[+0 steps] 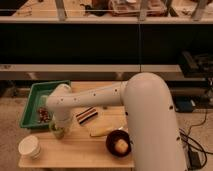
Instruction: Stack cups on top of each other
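Small pale wooden table (pixel 80 150) on a dull speckled floor, in front of long metal shelving with dark gaps between the shelves and cluttered trays along the top shelf. Taking the lime-green cup (pixel 58 132) as landmark: near the table's left part, just in front of the green tray (pixel 31 102), with the white arm (pixel 90 97) bent down over it. Gripper (pixel 56 126) right at that cup, hidden by the wrist; cannot tell how it stands. Cream-white ribbed cup (pixel 29 147) to the left and nearer the front edge. Dark striped packet (pixel 87 115) and yellowish flat item (pixel 102 131) to the right; dark brown bowl (pixel 119 143) further right. No legible writing anywhere.
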Robot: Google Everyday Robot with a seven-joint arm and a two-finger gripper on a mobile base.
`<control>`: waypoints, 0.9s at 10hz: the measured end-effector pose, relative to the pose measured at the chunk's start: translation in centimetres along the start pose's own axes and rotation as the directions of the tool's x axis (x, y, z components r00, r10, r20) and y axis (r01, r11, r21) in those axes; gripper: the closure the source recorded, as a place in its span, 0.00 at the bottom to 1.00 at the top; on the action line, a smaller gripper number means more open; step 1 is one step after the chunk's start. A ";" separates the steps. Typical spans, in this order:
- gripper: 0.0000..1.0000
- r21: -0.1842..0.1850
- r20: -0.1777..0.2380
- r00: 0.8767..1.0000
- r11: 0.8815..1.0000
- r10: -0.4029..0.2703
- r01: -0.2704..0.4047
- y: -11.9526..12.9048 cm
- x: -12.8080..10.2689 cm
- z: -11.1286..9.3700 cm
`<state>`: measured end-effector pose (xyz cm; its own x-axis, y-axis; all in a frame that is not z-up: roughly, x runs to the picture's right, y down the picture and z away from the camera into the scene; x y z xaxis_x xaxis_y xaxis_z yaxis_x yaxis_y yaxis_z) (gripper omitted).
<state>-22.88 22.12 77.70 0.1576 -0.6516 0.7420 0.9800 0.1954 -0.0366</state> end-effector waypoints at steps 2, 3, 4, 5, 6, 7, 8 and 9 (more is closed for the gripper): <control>0.86 -0.006 -0.008 1.000 1.000 -0.002 0.002 -0.2 -0.1 0.0; 0.86 -0.019 -0.023 1.000 1.000 0.004 -0.005 -0.1 -0.2 -0.8; 0.86 -0.021 -0.035 0.999 1.000 0.007 -0.008 -0.1 -0.4 -1.6; 0.86 -0.008 -0.054 0.998 1.000 0.010 -0.010 -0.3 -0.7 -3.3; 0.86 0.000 -0.070 0.997 1.000 0.009 -0.009 -0.3 -1.0 -5.1; 0.86 0.026 -0.085 0.996 1.000 0.008 -0.006 -0.5 -1.5 -7.5; 0.86 0.065 -0.095 0.995 0.998 0.000 0.006 -0.8 -1.9 -9.7; 0.86 0.129 -0.103 0.995 0.991 -0.015 0.029 -1.2 -2.4 -12.3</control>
<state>-22.96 14.46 67.73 0.1543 -0.7265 0.6696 0.9603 0.2696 0.0712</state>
